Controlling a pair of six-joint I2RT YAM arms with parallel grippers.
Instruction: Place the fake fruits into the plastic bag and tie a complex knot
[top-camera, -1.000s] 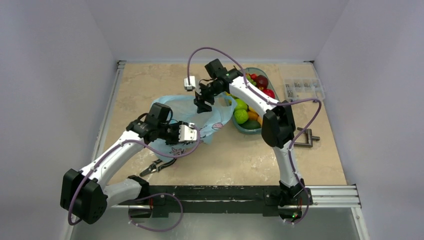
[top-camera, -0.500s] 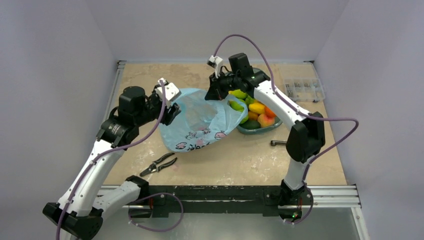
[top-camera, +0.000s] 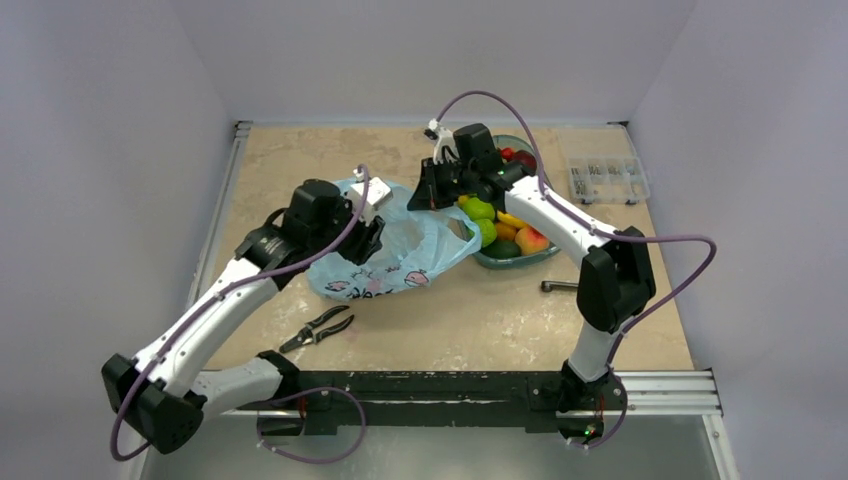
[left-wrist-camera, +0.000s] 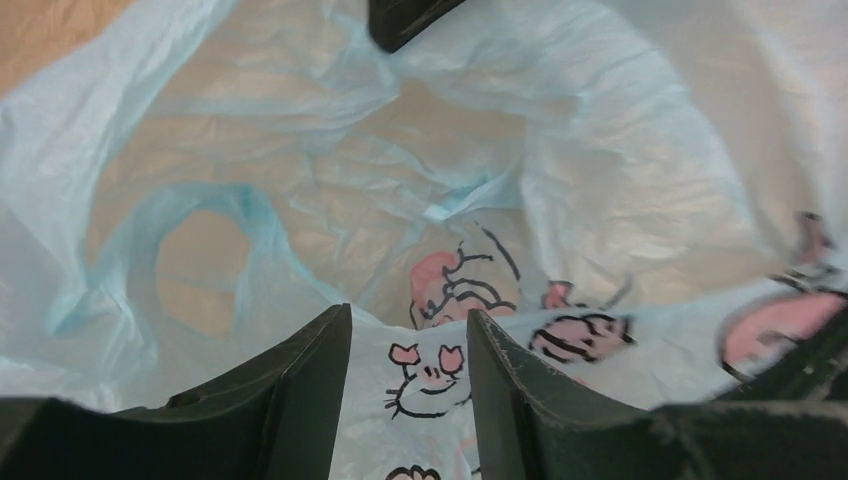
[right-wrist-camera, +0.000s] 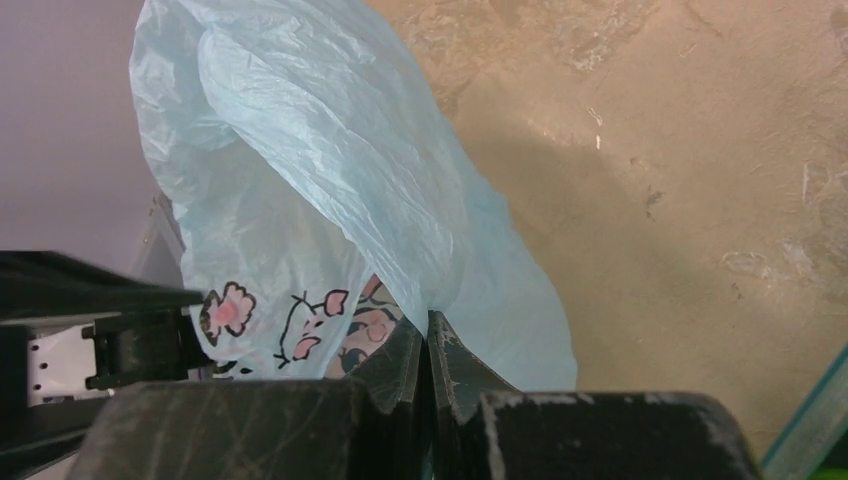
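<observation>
The plastic bag (top-camera: 410, 255) lies crumpled left of the dish, light blue with pink cartoon print. My right gripper (top-camera: 420, 197) is shut on its far rim; in the right wrist view the jaws (right-wrist-camera: 425, 318) pinch a fold of the bag (right-wrist-camera: 330, 170). My left gripper (top-camera: 375, 232) is at the bag's near-left side. In the left wrist view its fingers (left-wrist-camera: 408, 312) stand apart, with printed film of the bag (left-wrist-camera: 620, 150) between them. A handle loop (left-wrist-camera: 265, 215) hangs loose. No knot is in view. The fake fruits (top-camera: 500, 225) sit heaped in the dish.
The teal oval dish (top-camera: 520, 262) stands right of the bag, under the right forearm. Pliers (top-camera: 318, 328) lie near the front left. A small dark metal part (top-camera: 560, 287) lies right of centre. A clear compartment box (top-camera: 605, 178) sits at the back right.
The right gripper went from open over the bag to shut on its rim. My left arm swung out left, then came back right to the bag, which has bunched up.
</observation>
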